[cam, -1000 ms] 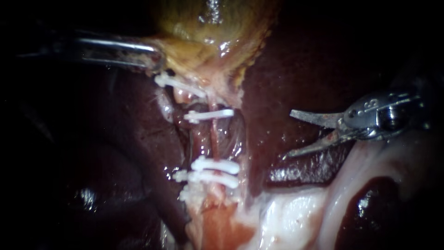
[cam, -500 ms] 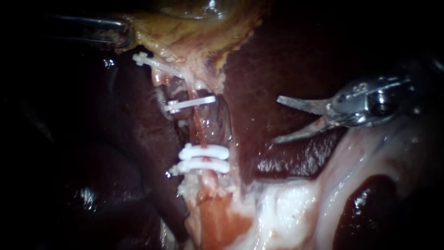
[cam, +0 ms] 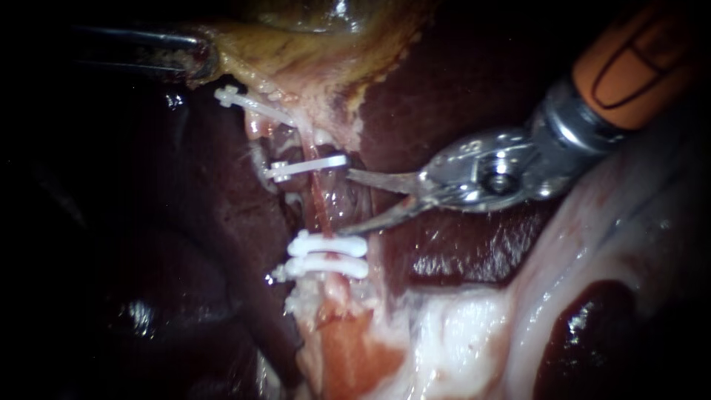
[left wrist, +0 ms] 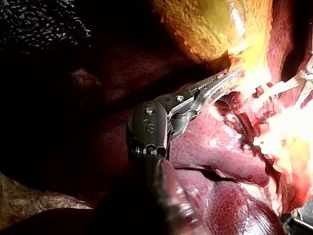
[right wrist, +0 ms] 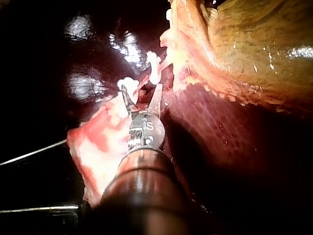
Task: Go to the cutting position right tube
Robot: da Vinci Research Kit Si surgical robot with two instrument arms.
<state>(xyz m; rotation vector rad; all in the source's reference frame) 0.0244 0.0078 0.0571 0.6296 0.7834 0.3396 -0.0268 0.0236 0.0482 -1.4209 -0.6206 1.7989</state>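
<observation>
Two pincers | right instrument [cam: 346, 201]: open beside tube [cam: 320, 204]; left instrument [cam: 200, 61]: clamped on gallbladder [cam: 296, 52]

Liver [cam: 459, 81], gallbladder [cam: 311, 44], clipped tube [cam: 320, 204] show a surgical lab.

Right tube [cam: 321, 211]: a thin, pink-red strand, uncut, running nearly upright between a single white clip [cam: 307, 167] above and a pair of white clips [cam: 329, 245] below, in the endoscope view.
</observation>
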